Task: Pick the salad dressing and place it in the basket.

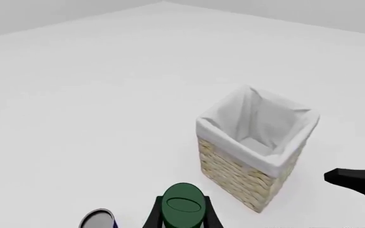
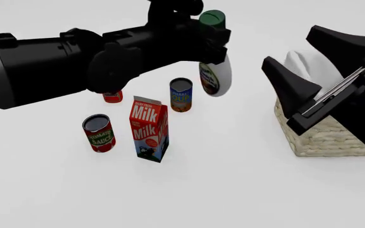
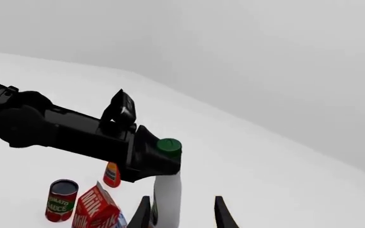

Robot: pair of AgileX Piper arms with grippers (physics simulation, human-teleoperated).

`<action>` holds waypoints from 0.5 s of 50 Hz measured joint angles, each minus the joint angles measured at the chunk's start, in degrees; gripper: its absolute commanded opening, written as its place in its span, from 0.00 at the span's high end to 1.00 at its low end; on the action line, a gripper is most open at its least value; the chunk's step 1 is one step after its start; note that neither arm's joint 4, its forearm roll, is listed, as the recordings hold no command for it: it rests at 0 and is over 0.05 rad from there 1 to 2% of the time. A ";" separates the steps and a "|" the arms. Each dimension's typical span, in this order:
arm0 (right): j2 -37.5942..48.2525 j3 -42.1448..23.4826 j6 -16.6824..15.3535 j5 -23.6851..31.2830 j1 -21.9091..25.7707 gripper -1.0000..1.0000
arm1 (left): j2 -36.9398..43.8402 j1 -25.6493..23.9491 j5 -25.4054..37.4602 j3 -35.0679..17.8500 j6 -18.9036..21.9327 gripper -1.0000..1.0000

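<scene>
- The surface (image 2: 233,190) lies bare across the lower part of the front frame, wide room to pass.
- Between the salad dressing (image 2: 216,76) and the basket (image 2: 322,135) the surface is open, but the right hand (image 2: 325,71) stands in front of the basket, on its near side.
- Left of center, the milk carton (image 2: 148,128), tomato sauce can (image 2: 99,133), blue can (image 2: 180,95) and a partly hidden red-orange bottle (image 2: 112,97) crowd together.
- The basket's mouth (image 1: 258,128) is open, white lining (image 1: 277,121) showing inside.
</scene>
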 measured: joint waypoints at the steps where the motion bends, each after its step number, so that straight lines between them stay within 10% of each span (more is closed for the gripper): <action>1: 0.29 -0.04 0.14 -0.23 0.01 0.00 | -0.03 -0.05 -0.01 0.04 -0.01 1.00; 25: 7.94 -1.56 1.25 -5.70 0.80 0.00 | -0.95 -0.90 -0.13 1.11 -0.41 1.00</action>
